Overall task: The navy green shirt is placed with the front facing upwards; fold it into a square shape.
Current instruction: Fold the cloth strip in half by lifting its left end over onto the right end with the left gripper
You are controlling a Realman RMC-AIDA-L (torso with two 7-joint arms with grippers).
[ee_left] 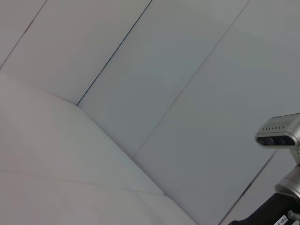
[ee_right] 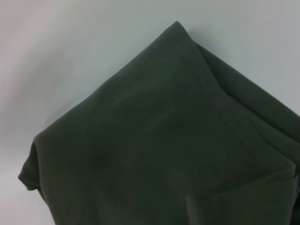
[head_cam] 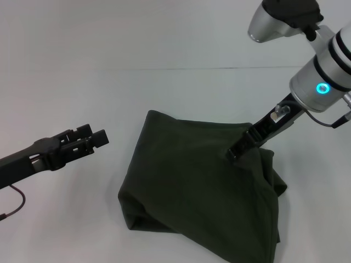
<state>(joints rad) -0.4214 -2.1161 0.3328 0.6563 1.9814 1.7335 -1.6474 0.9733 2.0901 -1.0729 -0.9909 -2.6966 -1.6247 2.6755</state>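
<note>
One navy green shirt (head_cam: 192, 186) folded (plain, dark); right pincer (head_cam: 237, 153) open at its edge; left pincer (head_cam: 98, 138) released

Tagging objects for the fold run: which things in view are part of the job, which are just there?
Job:
- dark olive-green cotton shirt, folded into a rough block
- right gripper, tip at the shirt's upper right edge
- left gripper, hovering left of the shirt, apart from it

Just there:
- white table
- silver camera unit, left wrist view
</note>
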